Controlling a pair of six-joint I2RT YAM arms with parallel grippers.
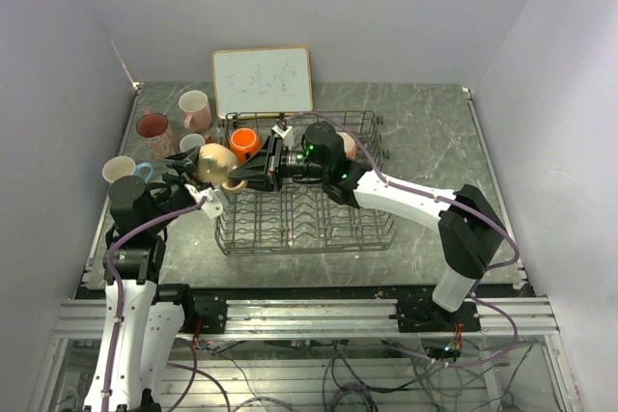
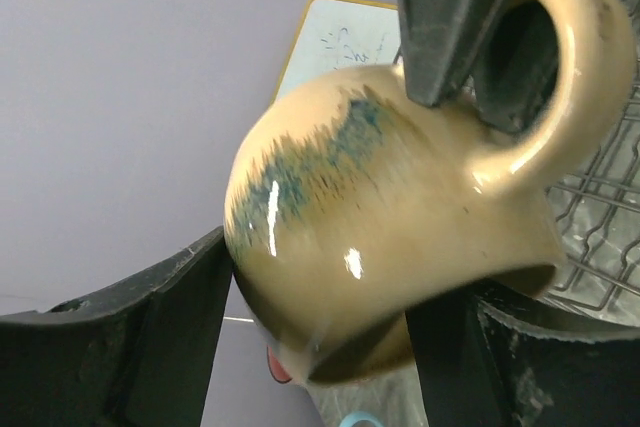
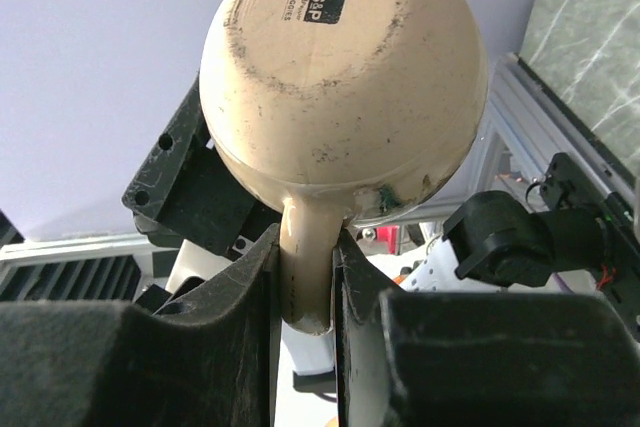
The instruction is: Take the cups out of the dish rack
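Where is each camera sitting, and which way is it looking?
Top camera: high behind the robot, looking down on the dish rack; left arm and right arm show.
Left wrist: looks past the left fingers at the tan mug.
Right wrist: faces the mug's underside; right fingers pinch the handle.
Shared: both wrist views show that mug.

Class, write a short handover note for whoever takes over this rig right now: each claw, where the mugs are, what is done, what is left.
Right claw: shut on the handle of the tan mug, held up at the left end of the dish rack.
Left claw: straddles that mug's body; whether it grips is unclear.
Done: four on the table left of the rack: pink mug, dark red mug, small pale mug, blue-handled mug.
Left: probably pass over and set down the tan mug, then the orange mug and the half-hidden pinkish mug, both in the rack.
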